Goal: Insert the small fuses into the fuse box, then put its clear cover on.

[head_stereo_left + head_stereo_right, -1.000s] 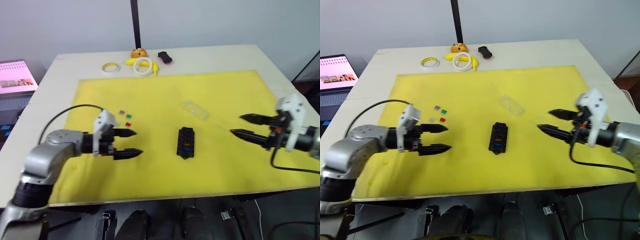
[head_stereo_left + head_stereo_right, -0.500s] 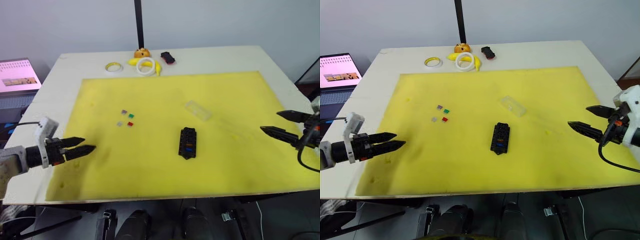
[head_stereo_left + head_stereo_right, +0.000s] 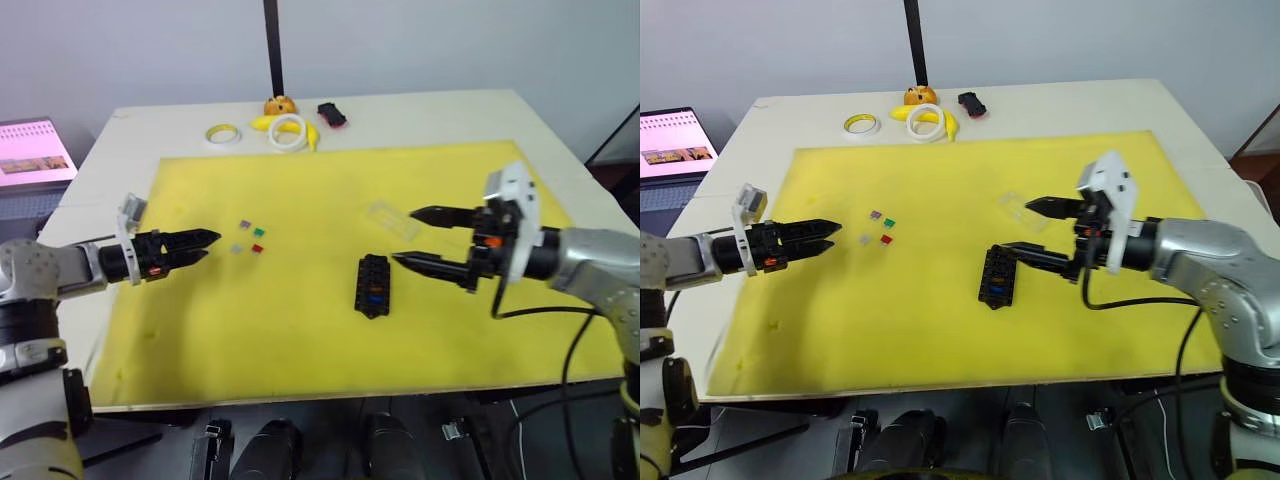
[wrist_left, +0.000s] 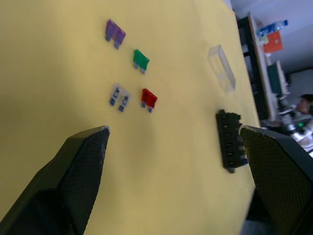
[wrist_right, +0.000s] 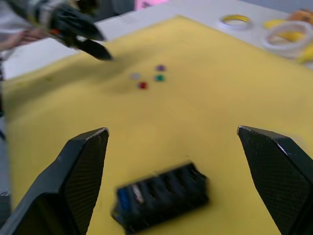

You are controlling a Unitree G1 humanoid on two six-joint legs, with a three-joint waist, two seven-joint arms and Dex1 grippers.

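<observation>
Both grippers hover over the yellow mat (image 3: pixel 300 320): right gripper (image 3: pixel 418 238) spread wide beside the fuse box (image 3: pixel 373 285), left gripper (image 3: pixel 204 246) also wide near four loose fuses (image 3: pixel 251 236).

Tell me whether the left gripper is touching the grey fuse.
Apart. The left wrist view shows bare yellow mat between the left gripper and the grey fuse.
</observation>
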